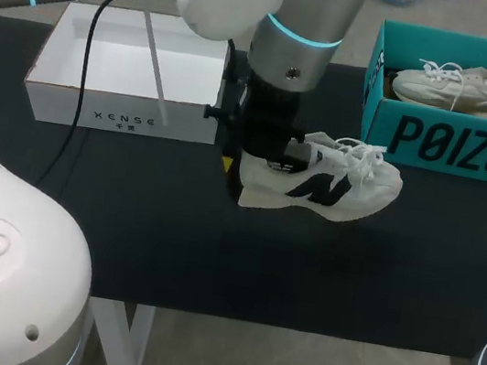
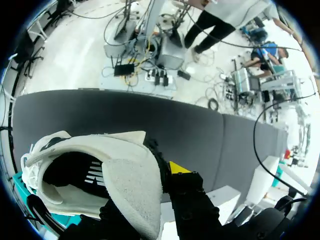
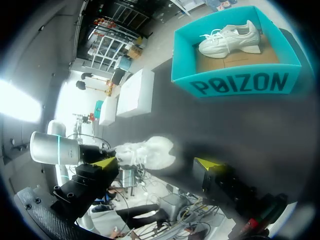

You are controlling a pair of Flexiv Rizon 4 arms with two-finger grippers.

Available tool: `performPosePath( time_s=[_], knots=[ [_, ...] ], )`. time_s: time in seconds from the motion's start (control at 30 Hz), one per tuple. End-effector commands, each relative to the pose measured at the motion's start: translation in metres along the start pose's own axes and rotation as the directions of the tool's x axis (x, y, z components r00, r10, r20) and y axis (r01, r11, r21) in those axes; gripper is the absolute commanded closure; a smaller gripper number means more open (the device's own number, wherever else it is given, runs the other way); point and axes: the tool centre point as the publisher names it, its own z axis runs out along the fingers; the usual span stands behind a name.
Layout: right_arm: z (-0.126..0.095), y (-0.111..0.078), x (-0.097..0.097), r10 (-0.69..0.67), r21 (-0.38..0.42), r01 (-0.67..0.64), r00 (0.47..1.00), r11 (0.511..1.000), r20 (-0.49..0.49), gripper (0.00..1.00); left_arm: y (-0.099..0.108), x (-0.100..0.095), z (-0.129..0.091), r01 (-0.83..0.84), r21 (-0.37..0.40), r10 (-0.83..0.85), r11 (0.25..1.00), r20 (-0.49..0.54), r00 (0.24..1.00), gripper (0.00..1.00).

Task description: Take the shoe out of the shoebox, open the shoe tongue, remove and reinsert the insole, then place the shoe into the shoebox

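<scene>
Shoe: white low-top running shoe with a black side logo (image 1: 326,188), held over the dark bench (image 1: 212,261), toe turned toward the teal cardboard shoebox (image 1: 444,145) and near it, not in it; could not tell whether the sole touched the bench.
Left tool: (image 1: 237,161) clamped on the shoe's heel collar, with a yellow tip outside the heel and the other finger seemingly down inside the opening.
Right tool: (image 3: 156,164) spread wide, holding nothing, parked beside the shoebox's right end.
Shoebox: open at the bench's far right, with a second white lace-up shoe (image 1: 453,86) lying inside on brown card.
Other box: white open cardboard box (image 1: 97,115) at the left, close to the shoe.
Weight: judged light enough to hang from a one-ended heel grip without sagging out.
Stiffness: judged firm at the heel cup and foam sole, soft across the upper; tongue, laces and insole likely floppy.
Surface: matte, textured fabric at the heel, judged unlikely to slip.
Best hold: judged to be the heel collar or the sole's sides for carrying, and the tongue's free tip or the insole's heel edge for a pinch by the free tool.
Caution: thin insole likely to fold or buckle on reinsertion.
</scene>
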Motion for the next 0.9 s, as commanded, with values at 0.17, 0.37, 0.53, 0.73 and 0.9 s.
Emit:
performPosePath(
  time_s=[0.17,0.37,0.53,0.73,0.9],
  knots=[
    [0.0,-0.001,0.0,0.001,-0.001,-0.001,1.0,1.0,0.003,0.0,-0.004,0.001,-0.002,-0.46,-0.136,0.445,0.878,-0.126,0.887,1.0],
    [0.0,-0.001,0.0,0.001,-0.001,-0.001,1.0,1.0,0.003,0.0,-0.004,0.001,-0.002,-0.46,-0.136,0.445,0.878,-0.126,0.887,1.0],
    [0.0,-0.001,0.0,0.001,-0.001,-0.001,1.0,1.0,0.003,0.0,-0.004,0.018,0.008,-0.447,-0.109,0.44,0.888,-0.085,0.894,1.0],
    [0.0,-0.001,0.0,0.001,-0.001,-0.001,1.0,1.0,0.003,0.0,0.006,0.046,0.007,-0.379,-0.119,0.374,0.918,-0.063,0.925,1.0],
    [0.0,-0.001,0.0,0.001,-0.001,-0.001,1.0,1.0,0.003,0.0,0.025,0.074,0.009,-0.349,-0.134,0.348,0.928,-0.032,0.937,1.0]
  ],
)
